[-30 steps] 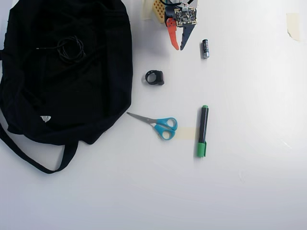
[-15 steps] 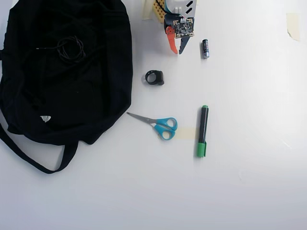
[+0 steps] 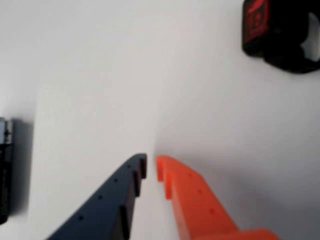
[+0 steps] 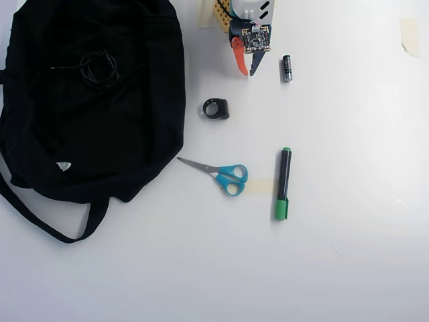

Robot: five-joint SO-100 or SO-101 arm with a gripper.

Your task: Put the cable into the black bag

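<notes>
In the overhead view the black bag fills the left side of the table, its strap looping at the front left. The cable, a small black coil with a short straight end, lies on the bag's fabric near its top. My gripper hovers at the top centre, well to the right of the bag, above bare table. In the wrist view the gripper has its dark and orange fingertips nearly touching, with nothing between them.
A small black chunky ring lies just below the gripper. A battery lies right of it. Blue scissors and a green-capped marker sit mid-table. Tape marks the top right.
The gripper has stayed near the top edge and its fingers have stayed close together. The cable and bag have not moved.
</notes>
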